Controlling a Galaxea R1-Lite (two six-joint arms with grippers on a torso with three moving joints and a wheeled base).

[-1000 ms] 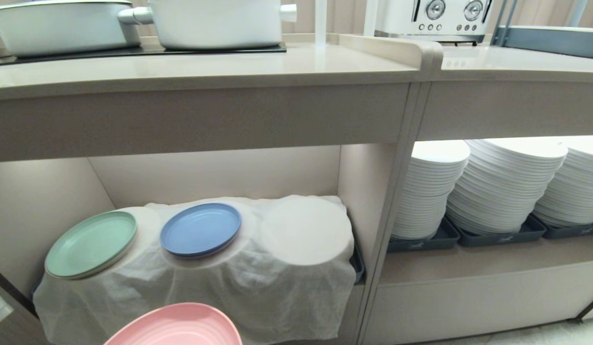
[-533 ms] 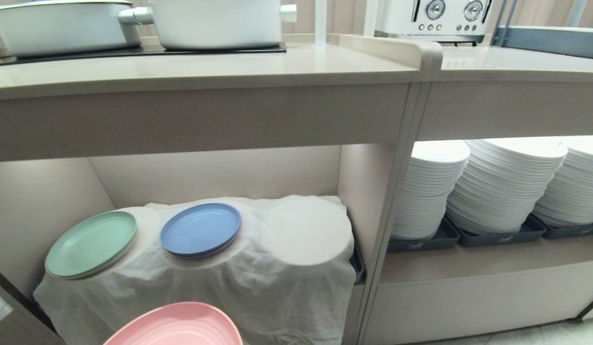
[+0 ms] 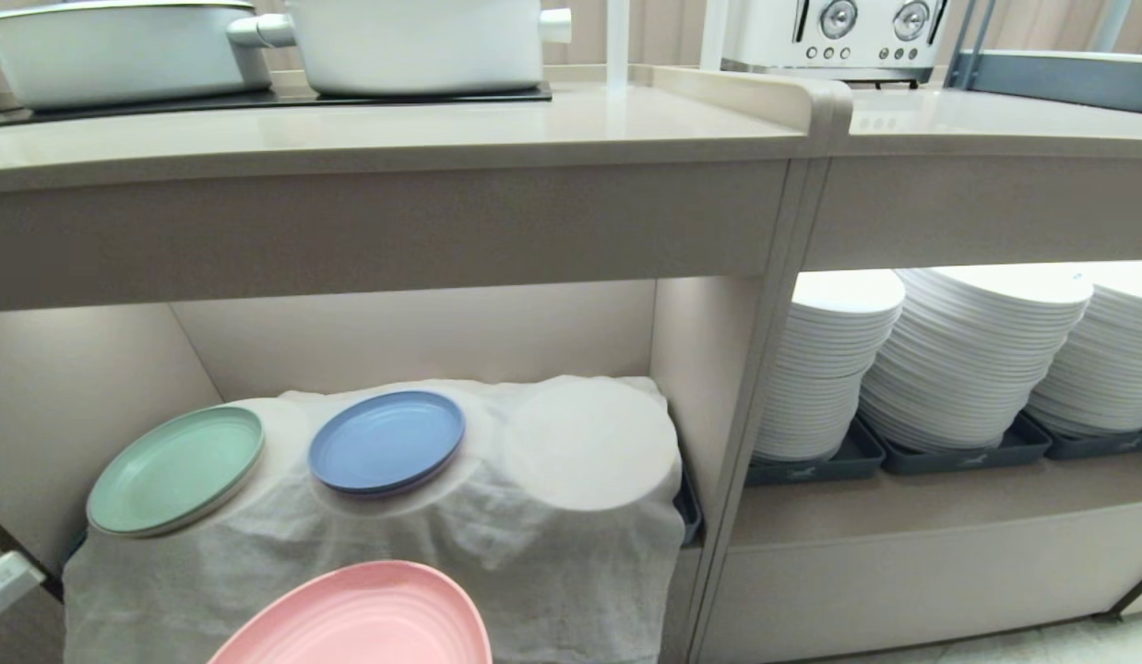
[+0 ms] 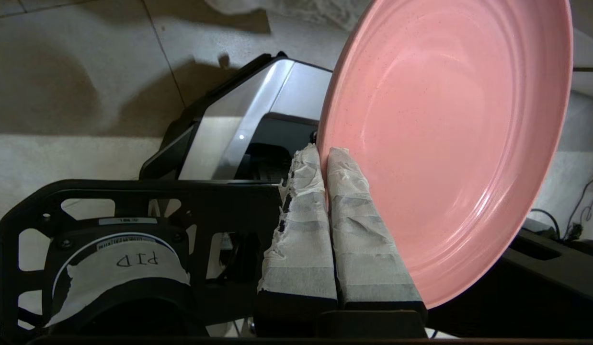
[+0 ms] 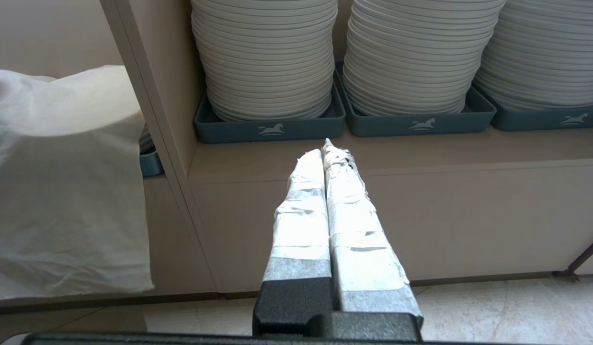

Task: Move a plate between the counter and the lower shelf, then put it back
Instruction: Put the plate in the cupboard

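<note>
The pink plate (image 3: 359, 618) hangs at the bottom of the head view, in front of and below the cloth-draped lower shelf (image 3: 571, 526). In the left wrist view my left gripper (image 4: 323, 152) is shut on the plate's (image 4: 450, 139) rim, one taped finger on each face, and the plate stands tilted on edge. The beige counter (image 3: 396, 129) runs across the top of the head view, above the shelf recess. My right gripper (image 5: 327, 148) is shut on nothing and points at the base of the neighbouring recess. Neither gripper shows in the head view.
A mint-green plate (image 3: 176, 470) and a blue plate (image 3: 386, 441) lie on cloth mounds in the shelf; the right mound (image 3: 591, 444) is bare. White pots (image 3: 414, 41) stand on the counter's hob. Stacked white plates (image 3: 972, 355) in grey trays fill the right recess. A toaster (image 3: 838, 32) stands above.
The pink plate has risen a little and shifted slightly right in the head view, so more of it shows. My left arm has moved with it.
</note>
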